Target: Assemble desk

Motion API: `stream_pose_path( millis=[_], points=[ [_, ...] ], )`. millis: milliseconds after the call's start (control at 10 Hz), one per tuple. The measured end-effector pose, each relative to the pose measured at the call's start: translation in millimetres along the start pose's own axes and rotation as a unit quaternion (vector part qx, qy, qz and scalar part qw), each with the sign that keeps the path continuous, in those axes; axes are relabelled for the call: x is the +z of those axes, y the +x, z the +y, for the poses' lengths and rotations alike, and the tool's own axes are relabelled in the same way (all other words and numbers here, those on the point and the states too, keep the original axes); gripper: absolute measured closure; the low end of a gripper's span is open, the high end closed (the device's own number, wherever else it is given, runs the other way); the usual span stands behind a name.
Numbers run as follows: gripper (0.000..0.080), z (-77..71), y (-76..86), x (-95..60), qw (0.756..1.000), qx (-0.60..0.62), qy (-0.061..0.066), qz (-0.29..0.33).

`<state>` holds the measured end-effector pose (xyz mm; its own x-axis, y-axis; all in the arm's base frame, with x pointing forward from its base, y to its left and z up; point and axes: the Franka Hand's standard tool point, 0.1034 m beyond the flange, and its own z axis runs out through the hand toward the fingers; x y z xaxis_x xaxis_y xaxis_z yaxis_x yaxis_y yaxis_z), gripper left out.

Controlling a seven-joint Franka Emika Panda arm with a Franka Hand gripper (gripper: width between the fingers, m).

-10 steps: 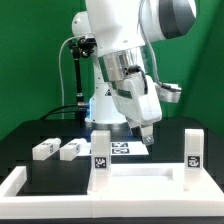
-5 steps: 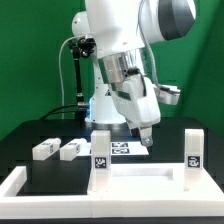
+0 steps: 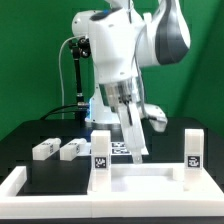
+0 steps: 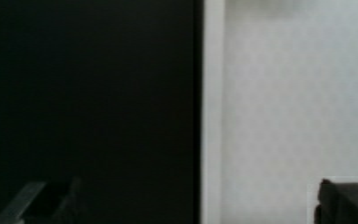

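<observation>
The desk slab (image 3: 150, 178) lies at lower centre of the exterior view, with one leg (image 3: 100, 150) upright at its left end and another (image 3: 193, 149) at its right. The gripper (image 3: 137, 154) hangs just above the slab's far edge, between those legs, with its fingers (image 4: 37, 200) spread wide. Two loose legs (image 3: 43, 150) (image 3: 70, 150) lie at middle left.

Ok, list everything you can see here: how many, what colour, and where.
desk slab: one, white, flat at the table's front
standing legs: two, white with black markers, one at each end of the slab
loose legs: two, white, lying at the exterior view's left
marker board: one, white with black tags, behind the slab
table: one, black
frame: one, white, bordering the table
backdrop: green, behind
arm: one, white, behind the slab
gripper: one, open, pointing down near the slab
</observation>
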<state>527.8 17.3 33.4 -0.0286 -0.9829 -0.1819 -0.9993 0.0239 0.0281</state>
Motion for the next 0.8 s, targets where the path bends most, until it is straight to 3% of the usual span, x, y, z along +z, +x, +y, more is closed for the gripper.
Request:
stream_pose_path(
  millis=[300, 500, 700, 800],
  points=[
    [0.0151, -9.5, -1.2, 20.5, 1.000, -0.010, -0.009, 0.009],
    [0.0151, -11.7, -3.2, 22.4, 1.000, -0.015, -0.009, 0.010],
    [0.0399, -11.4, -3.1, 22.9, 1.000, -0.015, -0.010, 0.011],
    [0.0399, -11.4, -3.1, 22.9, 1.000, -0.015, -0.010, 0.011]
  ],
)
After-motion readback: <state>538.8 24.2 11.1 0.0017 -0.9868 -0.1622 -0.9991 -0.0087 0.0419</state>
